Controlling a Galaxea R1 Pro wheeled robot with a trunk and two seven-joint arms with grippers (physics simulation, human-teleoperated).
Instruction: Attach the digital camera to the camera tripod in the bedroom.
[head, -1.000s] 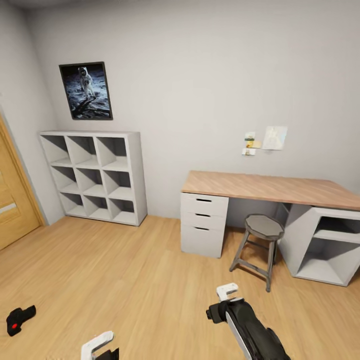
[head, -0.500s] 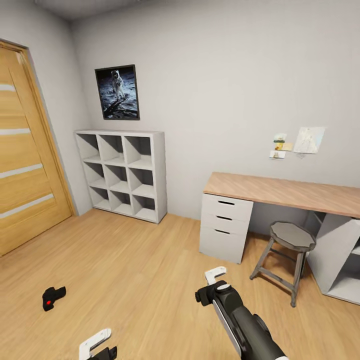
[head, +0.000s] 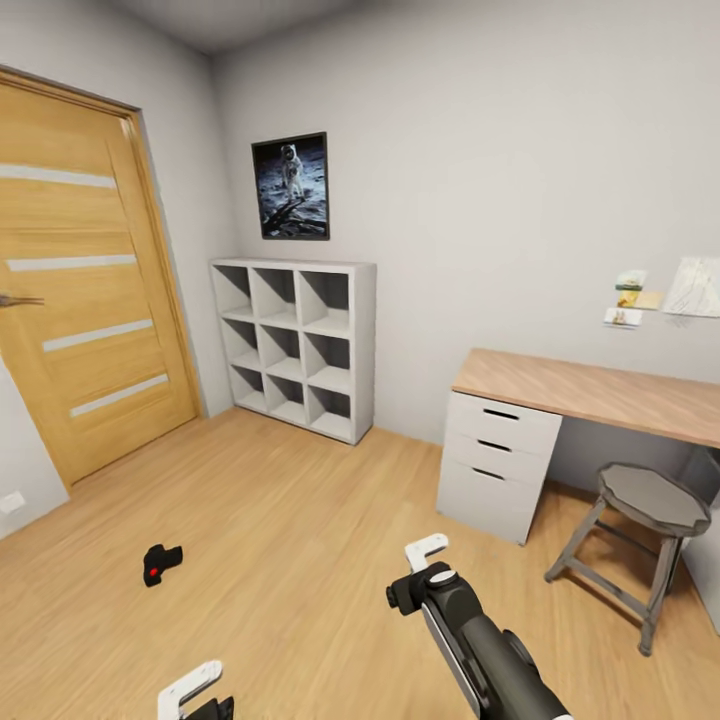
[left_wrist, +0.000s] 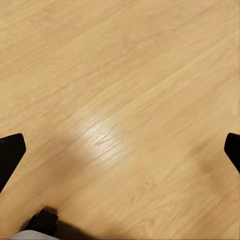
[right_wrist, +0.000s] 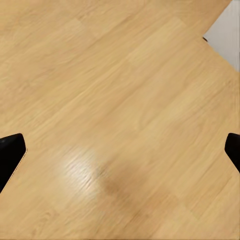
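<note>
One digital camera (head: 161, 563) lies on the light wood floor (head: 280, 520), small, black, red dot showing, out in the open ahead of the left gripper (head: 190, 688) and well apart from it. Left gripper sits at the lower edge of the head view, white finger visible; in the left wrist view its two dark fingertips (left_wrist: 10, 155) stand far apart at the frame's sides, nothing between them but floorboards. Right gripper (head: 425, 555) reaches forward over bare floor; its two fingertips (right_wrist: 10, 152) are likewise wide apart in the right wrist view, holding nothing. Furniture count: one wooden door (head: 85, 300) with four pale horizontal strips, on the left wall; one white cube shelf (head: 295, 345), nine compartments in a three-by-three grid, against the far wall; one framed astronaut picture (head: 291, 186) above it; one desk (head: 590, 390) with a wood top and a white unit of three drawers (head: 497, 462); one grey stool (head: 640, 545) beside the drawers. A few small notes (head: 635, 300) and one paper sheet (head: 695, 288) pinned on the wall above the desk.
</note>
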